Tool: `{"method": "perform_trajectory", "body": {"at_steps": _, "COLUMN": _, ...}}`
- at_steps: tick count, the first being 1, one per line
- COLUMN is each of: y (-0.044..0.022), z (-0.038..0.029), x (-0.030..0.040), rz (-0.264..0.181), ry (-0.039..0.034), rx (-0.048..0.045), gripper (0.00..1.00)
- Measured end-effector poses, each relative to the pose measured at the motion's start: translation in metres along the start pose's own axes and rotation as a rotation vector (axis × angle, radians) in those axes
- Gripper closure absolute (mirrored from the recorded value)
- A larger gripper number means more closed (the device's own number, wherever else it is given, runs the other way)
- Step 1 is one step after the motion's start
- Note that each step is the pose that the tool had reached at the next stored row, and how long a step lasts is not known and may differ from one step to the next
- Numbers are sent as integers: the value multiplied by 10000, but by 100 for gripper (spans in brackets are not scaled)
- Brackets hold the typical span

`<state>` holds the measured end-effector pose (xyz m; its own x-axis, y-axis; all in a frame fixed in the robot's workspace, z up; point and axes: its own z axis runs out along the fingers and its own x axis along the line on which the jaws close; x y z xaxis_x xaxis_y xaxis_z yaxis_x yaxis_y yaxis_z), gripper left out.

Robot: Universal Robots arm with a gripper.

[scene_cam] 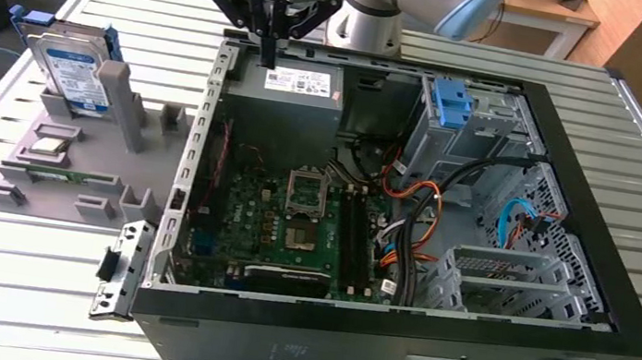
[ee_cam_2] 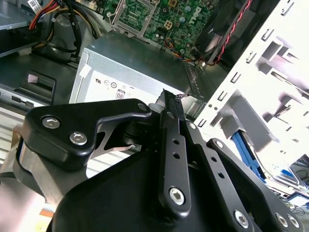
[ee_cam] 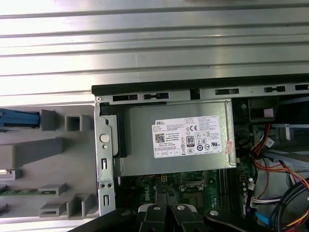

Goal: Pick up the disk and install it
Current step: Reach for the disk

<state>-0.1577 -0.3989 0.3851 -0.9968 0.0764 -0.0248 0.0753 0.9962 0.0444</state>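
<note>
Nearest the exterior view's camera stood the black near wall of the open desktop computer case (scene_cam: pixel 400 339), which lay on its side on a slatted silver-metal table (scene_cam: pixel 9 288). Inside the case, a green motherboard (scene_cam: pixel 291 213) took up the middle. Orange cables (scene_cam: pixel 401 191) and a blue cable (scene_cam: pixel 516 215) ran through the part toward the exterior view's right. At the far right of the case, a lone blue plastic bracket (scene_cam: pixel 450 99) sat at the top of the metal drive cage.

The grey power-supply box with a white label (scene_cam: pixel 296 84) occupied the far side of the case toward the exterior view's left, and it also showed in both wrist views (ee_cam_2: pixel 130 63) (ee_cam: pixel 178 140). The black gripper (scene_cam: pixel 269 60) hung straight down over the far left corner of that box, with its fingers drawn together and nothing between them. Whether the tips touched the box could not be told. Its black linkage also showed in both wrist views (ee_cam_2: pixel 169 96) (ee_cam: pixel 166 212).

The disk (scene_cam: pixel 72 68), a flat silver-metal hard drive with a white-and-blue label clipped in a blue plastic bracket, stood upright at the far end of a grey slotted holder (scene_cam: pixel 73 171). The holder lay on the table outside the case, to the exterior view's left. The disk was well apart from the gripper.
</note>
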Motion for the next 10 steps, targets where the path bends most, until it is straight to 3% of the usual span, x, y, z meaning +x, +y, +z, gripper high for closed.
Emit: {"method": "perform_trajectory", "body": {"at_steps": 10, "y": -8, "z": 4, "x": 104, "rz": -1, "ry": -10, "rx": -1, "gripper": 89}}
